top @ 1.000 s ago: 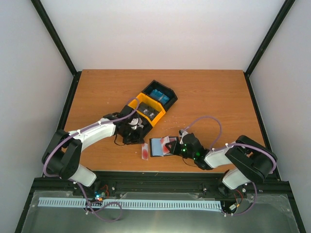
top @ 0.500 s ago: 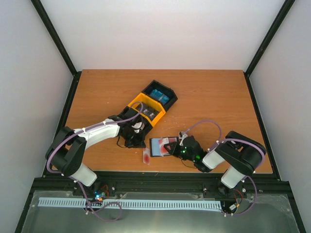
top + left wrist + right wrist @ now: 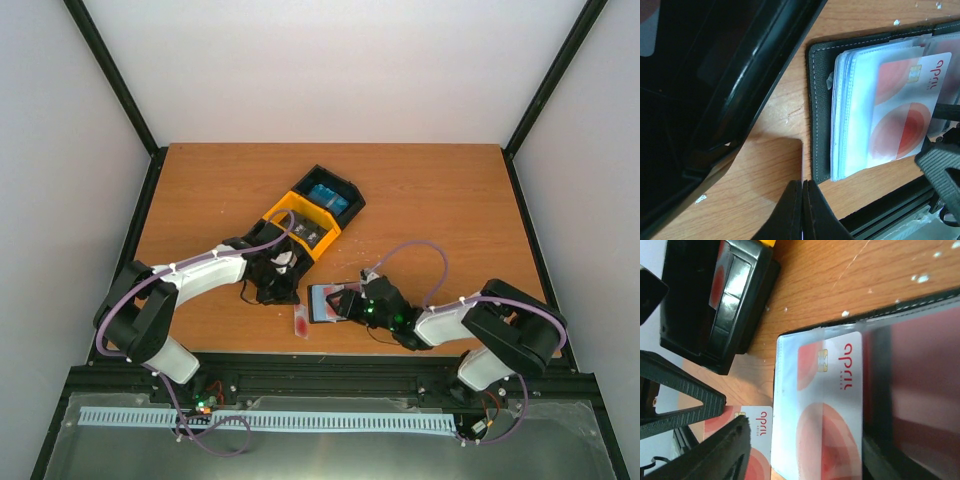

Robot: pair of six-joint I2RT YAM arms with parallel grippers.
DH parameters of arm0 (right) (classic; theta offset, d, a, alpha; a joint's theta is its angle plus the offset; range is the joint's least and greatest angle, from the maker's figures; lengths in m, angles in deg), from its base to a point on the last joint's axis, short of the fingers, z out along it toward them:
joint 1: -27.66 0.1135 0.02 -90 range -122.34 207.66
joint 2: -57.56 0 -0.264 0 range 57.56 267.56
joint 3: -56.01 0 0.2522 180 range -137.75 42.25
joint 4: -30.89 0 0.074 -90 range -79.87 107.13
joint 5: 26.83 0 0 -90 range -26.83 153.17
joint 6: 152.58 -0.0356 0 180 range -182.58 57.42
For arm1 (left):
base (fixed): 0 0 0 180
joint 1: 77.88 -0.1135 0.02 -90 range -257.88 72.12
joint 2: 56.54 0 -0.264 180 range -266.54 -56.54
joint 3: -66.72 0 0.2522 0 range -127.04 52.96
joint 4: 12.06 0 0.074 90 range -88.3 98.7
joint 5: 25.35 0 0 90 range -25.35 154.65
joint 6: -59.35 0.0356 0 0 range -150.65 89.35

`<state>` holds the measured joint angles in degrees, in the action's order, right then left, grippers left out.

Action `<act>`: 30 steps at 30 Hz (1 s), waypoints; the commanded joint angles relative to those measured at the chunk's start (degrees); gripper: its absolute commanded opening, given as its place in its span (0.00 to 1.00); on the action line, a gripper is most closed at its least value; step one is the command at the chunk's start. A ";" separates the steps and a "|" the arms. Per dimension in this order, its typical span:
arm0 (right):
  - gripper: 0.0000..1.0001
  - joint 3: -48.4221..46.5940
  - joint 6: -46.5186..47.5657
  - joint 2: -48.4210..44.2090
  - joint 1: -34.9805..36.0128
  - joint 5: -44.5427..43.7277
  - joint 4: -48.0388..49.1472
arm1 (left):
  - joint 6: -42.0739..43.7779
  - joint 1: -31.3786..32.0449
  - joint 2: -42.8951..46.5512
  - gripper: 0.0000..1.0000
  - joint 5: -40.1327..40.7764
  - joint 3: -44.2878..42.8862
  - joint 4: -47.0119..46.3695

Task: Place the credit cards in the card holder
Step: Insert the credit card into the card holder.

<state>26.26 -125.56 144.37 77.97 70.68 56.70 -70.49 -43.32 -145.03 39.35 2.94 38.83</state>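
Note:
The card holder [image 3: 325, 303] lies open near the table's front edge, its black rim [image 3: 819, 100] and pale sleeves showing. A red-and-white credit card [image 3: 827, 405] sits in its top clear sleeve, also visible in the left wrist view [image 3: 905, 110]. My right gripper [image 3: 810, 460] hovers over that sleeve with its jaws apart, holding nothing. My left gripper [image 3: 803, 200] is shut on a second red-and-white credit card [image 3: 752, 440], which stands on edge just left of the holder [image 3: 300, 320] and shows edge-on in the left wrist view.
A black-and-yellow compartment tray [image 3: 310, 215] lies behind the left gripper, with blue cards in its far compartment [image 3: 327, 196]. Its black wall [image 3: 740, 90] stands close to the left fingers. The table's front rail [image 3: 330, 362] runs just below the holder.
My right gripper has opened, and the card it had now rests in the holder's sleeve. The right wrist shifted slightly left. The left gripper moved slightly with its card, still shut on it.

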 commanded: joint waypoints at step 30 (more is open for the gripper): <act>0.63 -27.35 7.78 3.73 9.56 -13.17 -55.66 | 0.64 0.58 2.10 0.01 -0.63 0.76 -1.82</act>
<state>2.26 -120.01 145.35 85.44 58.57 8.95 -70.42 -43.32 -144.38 39.51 3.25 38.35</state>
